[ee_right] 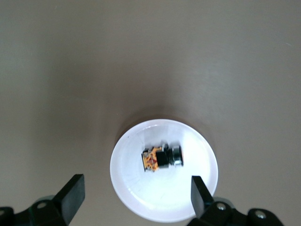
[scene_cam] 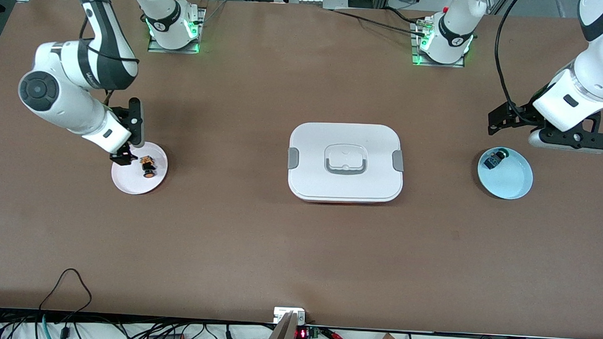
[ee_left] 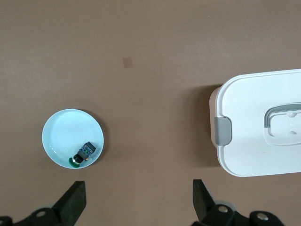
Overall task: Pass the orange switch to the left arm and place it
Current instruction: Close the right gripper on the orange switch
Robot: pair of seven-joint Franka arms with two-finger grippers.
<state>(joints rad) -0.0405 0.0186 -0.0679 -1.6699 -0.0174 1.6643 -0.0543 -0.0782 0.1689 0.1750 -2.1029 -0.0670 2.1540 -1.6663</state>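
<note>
The right tool (scene_cam: 126, 156) hung low over the pink-white plate (scene_cam: 130, 181) near the right arm's end of the bench (scene_cam: 258, 248), its two black fingers (ee_right: 71, 193) spread wide apart and clamped on nothing; in the right wrist view the left finger stood well clear of the plate's rim and the right one overlapped its lower right edge. On that plate lay the orange switch (scene_cam: 148, 167), a tiny piece resting on its side, with a black body, orange and tan parts at one end and a dark rounded cap end at the other; it lay near the plate's middle and touched neither finger. The left tool (scene_cam: 543, 129) was up in the air over the bench near the left arm's end, just beside the pale blue plate (scene_cam: 511, 182), its fingers (ee_left: 73, 202) also spread fully apart and holding nothing. On the blue plate, close to the rim nearest the left tool, rested a dark switch with a green cap (scene_cam: 494, 158). Between the two plates, about the middle of the bench and well apart from both tools, sat the white box (scene_cam: 346, 162), lid on, with grey latches on its short sides and a grey-edged recessed handle on top.
</note>
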